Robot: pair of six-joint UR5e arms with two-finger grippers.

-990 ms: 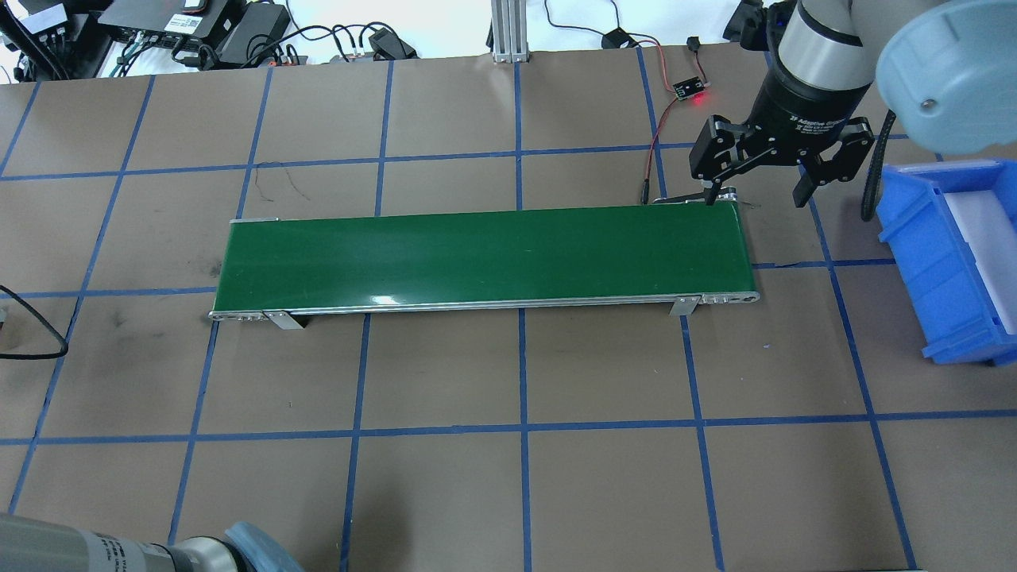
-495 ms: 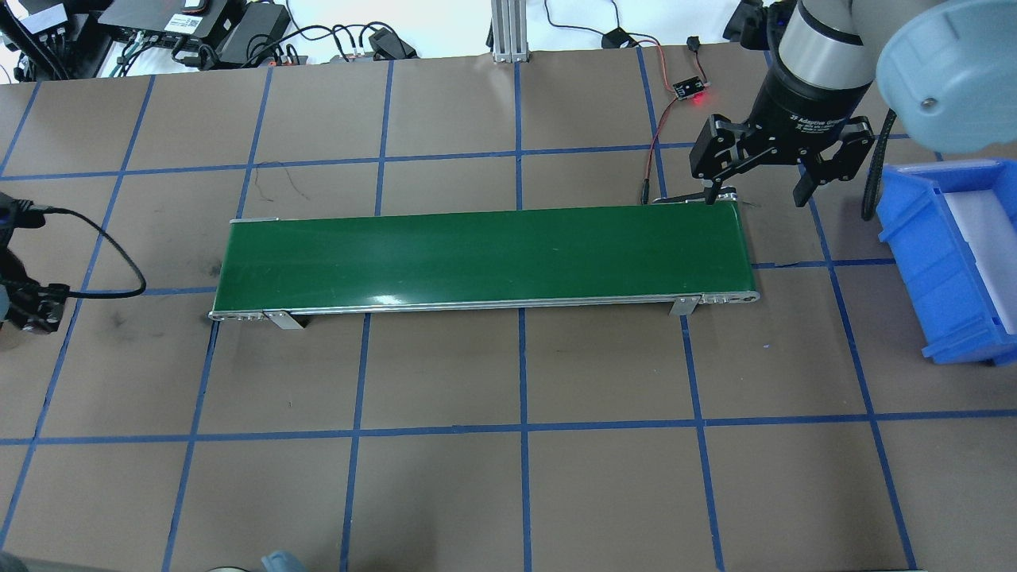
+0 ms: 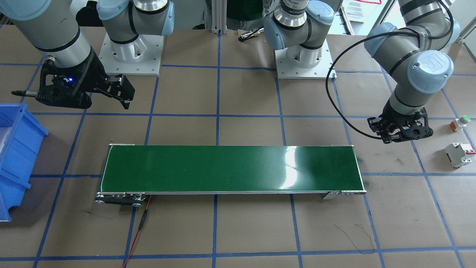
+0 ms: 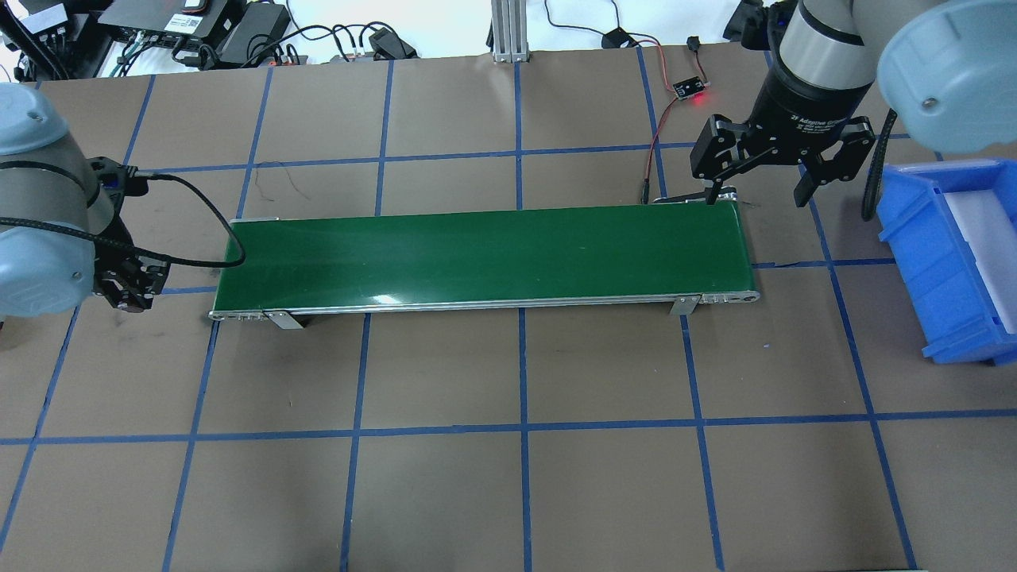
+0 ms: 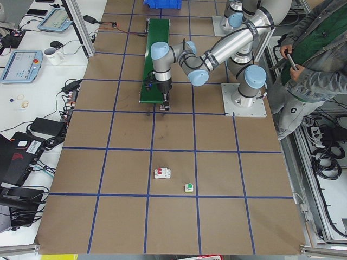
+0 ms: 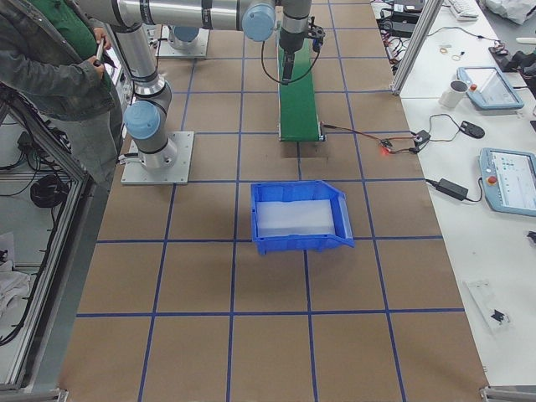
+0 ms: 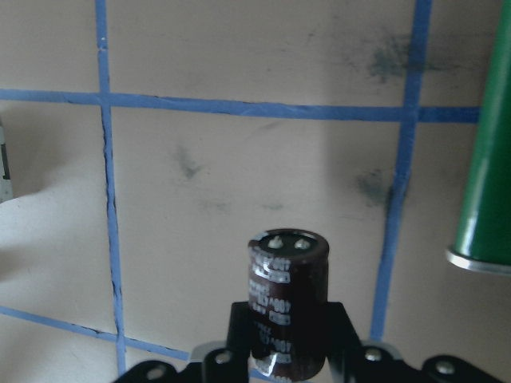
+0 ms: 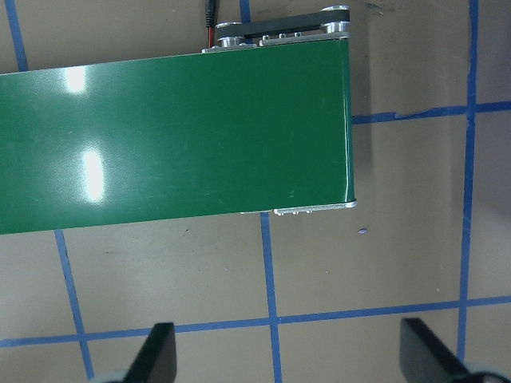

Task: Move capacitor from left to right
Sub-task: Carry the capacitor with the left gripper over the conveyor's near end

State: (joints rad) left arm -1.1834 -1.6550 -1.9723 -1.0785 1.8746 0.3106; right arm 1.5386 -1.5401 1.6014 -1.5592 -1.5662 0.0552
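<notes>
- The capacitor (image 7: 287,299), a dark maroon cylinder with pale print on its side, sits gripped in the jaws of the left gripper (image 7: 287,339). One black finger presses on each side of its lower body.
- Its flat end, with two small pale spots, points up toward the wrist camera and stands out well above the fingertips (image 7: 239,323).
- Below these jaws is bare brown table (image 7: 239,167) crossed by blue tape lines. The capacitor does not touch it.
- The left gripper (image 4: 127,286) hangs just beside the left end of the green conveyor belt (image 4: 485,254), off the belt itself. In the left wrist view the belt's end shows at the right edge, beside the jaws.
- On the other side of the left gripper (image 3: 399,130), away from the belt, a white-grey circuit breaker (image 3: 459,154) and a green-topped push button (image 3: 461,122) lie on the table, both apart from the jaws.
- The right gripper (image 4: 756,195) is at the belt's opposite end, its jaws spread wide with nothing between them.
- In the right wrist view, the right end of the belt lies ahead of the open fingers (image 8: 156,355), with table directly between them.
- A blue bin (image 4: 945,262) stands near the right jaws, on the side away from the belt.
- A small circuit board with a red light (image 4: 690,89) lies beyond the right jaws, toward the table's far edge.
</notes>
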